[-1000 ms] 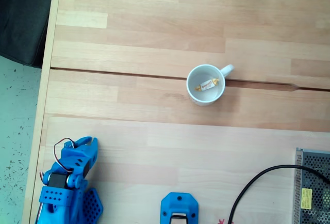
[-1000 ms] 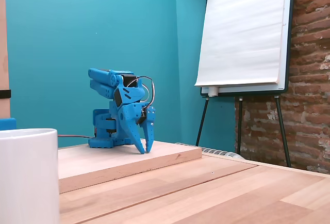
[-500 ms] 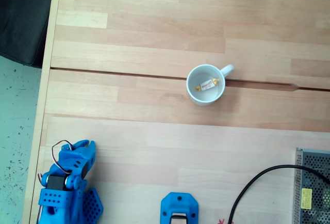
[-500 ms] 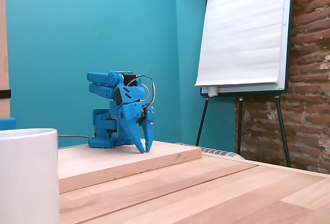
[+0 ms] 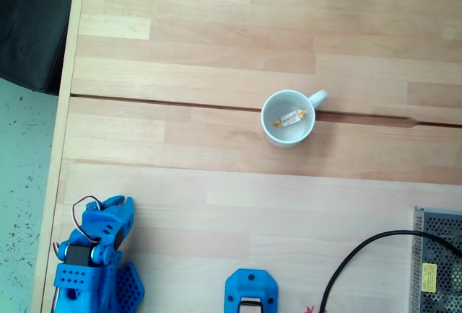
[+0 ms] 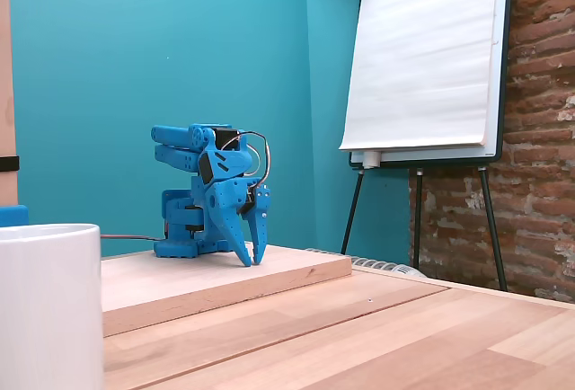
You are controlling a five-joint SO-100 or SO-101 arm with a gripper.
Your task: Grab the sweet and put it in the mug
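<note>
- The sweet point(image 5: 289, 118) lay inside the mug point(image 5: 268, 130), resting on its white bottom slightly right of centre in the top-down fixed view — so by the look of things the placing itself was done.
- The mug stood upright near the middle of the wooden table point(image 5: 216, 205), its handle pointing up and to the right in that view, beside the dark seam between two boards. In the low fixed view its white wall point(image 6: 45, 309) filled the near left corner.
- The blue arm point(image 5: 94, 255) was folded at the near left of the table in the top-down view, well apart from the mug.
- The gripper point(image 6: 252, 259) pointed down at the raised board, its tips just above or touching the wood — I could not tell which. The two fingers point(image 6: 239, 248) sat nearly together, a thin gap between the tips and nothing held.
- The step in hand, as I judged it, was settling into rest: the arm only needed to stay folded and low, away from the mug, so no link could nudge it.
- A black cable point(image 5: 354, 255) and a metal mesh box point(image 5: 437, 255) lay at the near right, and a blue part point(image 5: 250, 291) sat at the near edge; none of them lay between arm and mug.
</note>
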